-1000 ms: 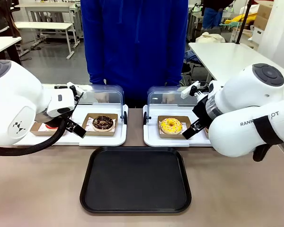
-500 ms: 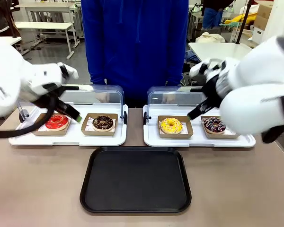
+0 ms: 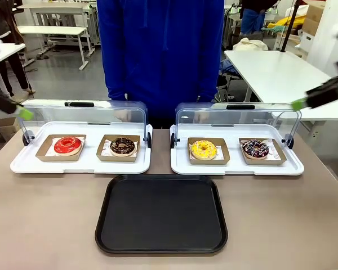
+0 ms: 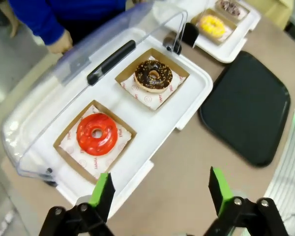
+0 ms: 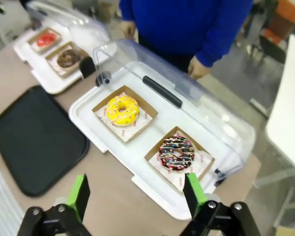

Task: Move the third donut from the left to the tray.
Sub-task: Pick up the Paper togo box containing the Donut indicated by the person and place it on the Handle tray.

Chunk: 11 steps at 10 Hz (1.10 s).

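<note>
Locate the ring donut with bright yellow icing [image 3: 203, 149]: it sits in its shallow square brown cardboard holder [image 3: 222, 160] on the right-hand white display tray [image 3: 236, 169], beside a chocolate-iced donut [image 3: 254, 148]. The large flat black plastic tray [image 3: 160, 214] lies just in front. The left gripper [image 4: 162, 184] and the right gripper [image 5: 136, 186] hang high above the table, fingers spread wide.

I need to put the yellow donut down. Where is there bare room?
The black tray is bare, bordered behind by the two white display trays. Bare table flanks it on both sides. The display trays are crowded: two boxed donuts each.
</note>
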Motion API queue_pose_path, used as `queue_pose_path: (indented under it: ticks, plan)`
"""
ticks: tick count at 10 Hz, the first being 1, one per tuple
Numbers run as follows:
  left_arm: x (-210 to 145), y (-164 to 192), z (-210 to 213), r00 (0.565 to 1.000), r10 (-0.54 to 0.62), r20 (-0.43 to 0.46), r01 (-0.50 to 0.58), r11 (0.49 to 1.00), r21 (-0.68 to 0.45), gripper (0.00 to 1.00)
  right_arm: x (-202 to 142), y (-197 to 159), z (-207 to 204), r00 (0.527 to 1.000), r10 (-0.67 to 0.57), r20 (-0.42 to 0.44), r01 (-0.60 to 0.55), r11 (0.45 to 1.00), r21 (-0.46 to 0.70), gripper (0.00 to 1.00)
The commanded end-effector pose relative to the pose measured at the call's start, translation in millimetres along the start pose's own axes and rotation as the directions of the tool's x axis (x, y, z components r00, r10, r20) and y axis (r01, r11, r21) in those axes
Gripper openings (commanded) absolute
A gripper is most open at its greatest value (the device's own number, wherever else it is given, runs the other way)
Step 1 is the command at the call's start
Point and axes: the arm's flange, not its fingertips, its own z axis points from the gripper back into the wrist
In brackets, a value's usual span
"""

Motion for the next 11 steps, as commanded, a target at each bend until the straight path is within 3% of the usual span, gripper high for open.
queue_pose_path:
  ticks: [1,4,8,11]
  plan:
    - [-32,23,13,0.989,-0.088,0.116,0.097,0.992,-0.076,1.0,-52,-20,32,0.992,0.077,0.099,-0.087,0.991,0.098,1.0]
    - [-76,37,35,0.963,-0.125,0.24,0.161,0.978,-0.137,1.0,-103,-50,54,0.976,0.09,0.198,-0.117,0.985,0.13,1.0]
    - [-87,27,35,0.919,-0.173,0.354,0.233,0.963,-0.136,1.0,-115,-64,54,0.97,0.076,0.231,-0.113,0.982,0.152,1.0]
    - [-90,26,34,0.932,-0.147,0.331,0.204,0.968,-0.143,1.0,-116,-64,57,0.973,0.062,0.22,-0.097,0.984,0.149,1.0]
